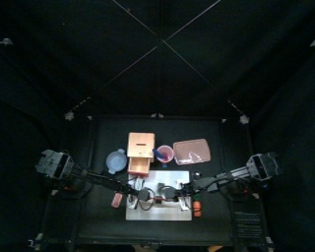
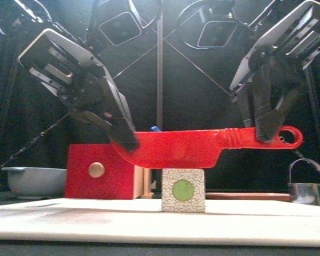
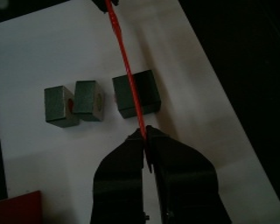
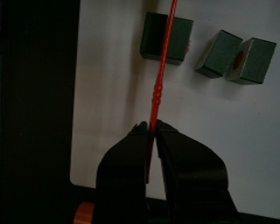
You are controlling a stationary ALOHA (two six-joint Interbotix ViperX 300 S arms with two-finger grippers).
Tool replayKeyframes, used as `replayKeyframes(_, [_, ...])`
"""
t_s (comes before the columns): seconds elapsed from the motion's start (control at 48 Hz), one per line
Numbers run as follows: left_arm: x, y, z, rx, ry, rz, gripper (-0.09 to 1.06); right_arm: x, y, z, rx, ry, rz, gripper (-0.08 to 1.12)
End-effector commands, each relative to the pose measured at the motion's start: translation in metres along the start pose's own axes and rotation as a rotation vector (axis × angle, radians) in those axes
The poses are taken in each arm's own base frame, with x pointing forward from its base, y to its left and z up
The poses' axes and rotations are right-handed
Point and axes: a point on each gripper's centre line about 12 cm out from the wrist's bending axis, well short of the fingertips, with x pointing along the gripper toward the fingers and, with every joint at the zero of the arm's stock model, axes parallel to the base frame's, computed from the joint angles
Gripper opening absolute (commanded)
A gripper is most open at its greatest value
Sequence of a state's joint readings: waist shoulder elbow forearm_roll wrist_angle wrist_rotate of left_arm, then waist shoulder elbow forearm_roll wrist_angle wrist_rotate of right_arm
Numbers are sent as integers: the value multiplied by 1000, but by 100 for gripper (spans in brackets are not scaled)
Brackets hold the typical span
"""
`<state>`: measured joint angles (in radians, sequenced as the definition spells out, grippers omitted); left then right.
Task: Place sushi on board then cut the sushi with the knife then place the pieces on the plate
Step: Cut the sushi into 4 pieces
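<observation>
Bowl, round and blue-grey (image 2: 36, 180), stands at far left beside a pale wooden box with a red drawer front (image 2: 103, 172). Left gripper (image 2: 127, 143) hangs in front of the box, jaws pressed together on the blade end of a long red toy knife (image 2: 190, 148) — held level and edge-down above a white cutting board (image 2: 160, 222). Directly under the blade sits one dark green sushi block (image 3: 136, 92), its white face and green centre turned to the front; two more blocks (image 3: 59, 105) lie side by side near it on the board, clear of the knife. Right gripper (image 2: 270, 135) pinches the handle end, jaws tight on it. Round metal cutter with a wire handle (image 2: 307, 190) stands at far right — a flat pink tray (image 1: 193, 151) lies behind the board's right half
</observation>
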<state>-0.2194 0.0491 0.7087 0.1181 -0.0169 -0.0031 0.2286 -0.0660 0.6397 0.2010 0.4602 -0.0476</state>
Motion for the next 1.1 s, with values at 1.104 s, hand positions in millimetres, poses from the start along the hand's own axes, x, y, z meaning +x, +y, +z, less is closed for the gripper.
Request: replayKeyframes(1.104, [20, -17, -10, -43, 44, -33, 37, 32, 8, -5, 30, 51, 21, 34])
